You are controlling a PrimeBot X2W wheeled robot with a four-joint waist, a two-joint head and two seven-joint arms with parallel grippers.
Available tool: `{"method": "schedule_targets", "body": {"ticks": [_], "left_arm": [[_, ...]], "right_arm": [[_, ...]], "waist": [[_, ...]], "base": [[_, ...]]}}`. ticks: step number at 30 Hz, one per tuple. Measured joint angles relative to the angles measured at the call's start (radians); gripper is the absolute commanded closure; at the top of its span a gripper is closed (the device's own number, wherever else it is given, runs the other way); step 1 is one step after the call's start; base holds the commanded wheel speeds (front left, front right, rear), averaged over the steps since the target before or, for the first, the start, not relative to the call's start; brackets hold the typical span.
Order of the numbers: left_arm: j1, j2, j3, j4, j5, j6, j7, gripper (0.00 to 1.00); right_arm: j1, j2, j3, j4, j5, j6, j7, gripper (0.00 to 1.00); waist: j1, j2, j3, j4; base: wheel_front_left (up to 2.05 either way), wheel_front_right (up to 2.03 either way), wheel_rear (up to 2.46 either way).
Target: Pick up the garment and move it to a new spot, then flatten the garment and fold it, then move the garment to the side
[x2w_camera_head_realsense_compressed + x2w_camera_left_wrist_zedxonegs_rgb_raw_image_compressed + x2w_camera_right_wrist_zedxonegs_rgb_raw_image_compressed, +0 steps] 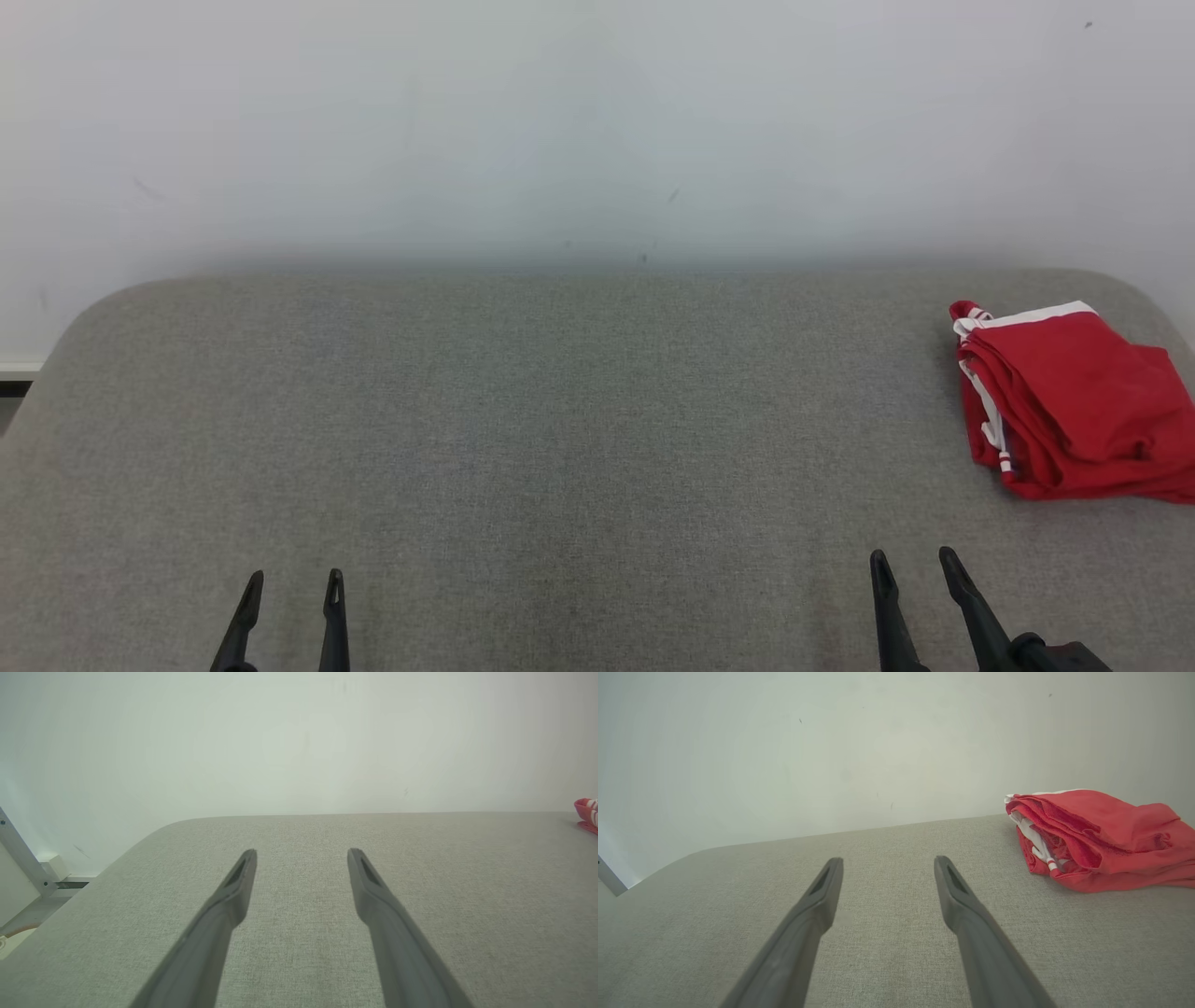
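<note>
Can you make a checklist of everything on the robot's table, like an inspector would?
Surface: grey fabric-covered table with rounded far corners, bare in the middle.
Job's things: red garment with white trim, lying in a folded bundle at the table's far right.
Clutter: nothing seen.
Grippers: left gripper open, holding nothing, over the near left of the table; right gripper open, holding nothing, on the near side of the garment and apart from it.
Cables: nothing seen.
Surroundings: pale wall with a few small marks behind the table; a metal strut past the table's left end.
</note>
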Motion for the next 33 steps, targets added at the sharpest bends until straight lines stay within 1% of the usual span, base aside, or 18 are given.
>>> {"method": "schedule_targets", "body": {"ticks": [6, 24, 33], "left_arm": [[0.000, -0.002, -0.007, 0.010, 0.003, 0.013, 0.000, 0.00], [0.004, -0.006, -0.011, 0.027, -0.001, 0.022, 0.000, 0.00], [0.013, -0.007, -0.014, 0.035, -0.002, 0.017, 0.000, 0.00]], "right_arm": [[0.003, 0.000, 0.005, 0.007, 0.016, 0.000, 0.000, 0.00], [0.005, 0.000, -0.007, 0.008, 0.011, 0.000, 0.000, 0.00], [0.014, 0.000, -0.008, 0.010, 0.011, 0.000, 0.000, 0.00]], "waist": [[0.0000, 0.0000, -0.013, 0.011], [0.0001, 0.0000, -0.023, 0.004], [0.0001, 0.0000, -0.027, 0.003]], "base": [[0.00, 0.00, 0.00], [0.00, 0.00, 0.00], [0.00, 0.00, 0.00]]}}
